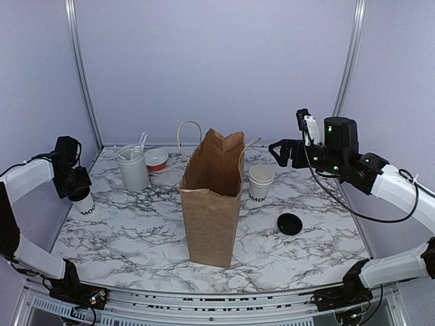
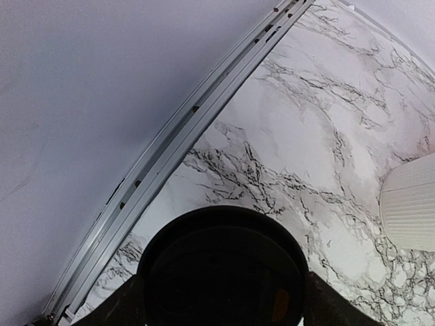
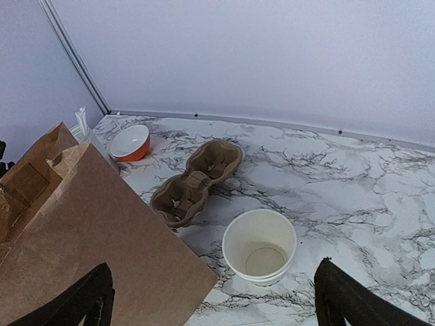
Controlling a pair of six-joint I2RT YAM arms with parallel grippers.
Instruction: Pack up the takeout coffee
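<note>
The takeout coffee point(image 1: 85, 204), a white paper cup with black lettering, stands near the table's left edge. Its black lid point(image 2: 224, 261) fills the bottom of the left wrist view. My left gripper point(image 1: 76, 185) is down over it, with a finger at each side of the lid, closing on the cup. My right gripper point(image 1: 277, 151) is open and empty, held high at the right, above and in front of the lidless white cup point(image 1: 260, 185). That cup also shows in the right wrist view point(image 3: 259, 246), between the spread fingers point(image 3: 353, 302).
A brown paper bag point(image 1: 213, 200) stands open in the middle. A loose black lid point(image 1: 290, 223) lies to its right. A grey-white utensil holder point(image 1: 133, 170) and an orange bowl point(image 1: 156, 159) stand at the back left. A cardboard cup carrier point(image 3: 197, 180) lies behind the bag.
</note>
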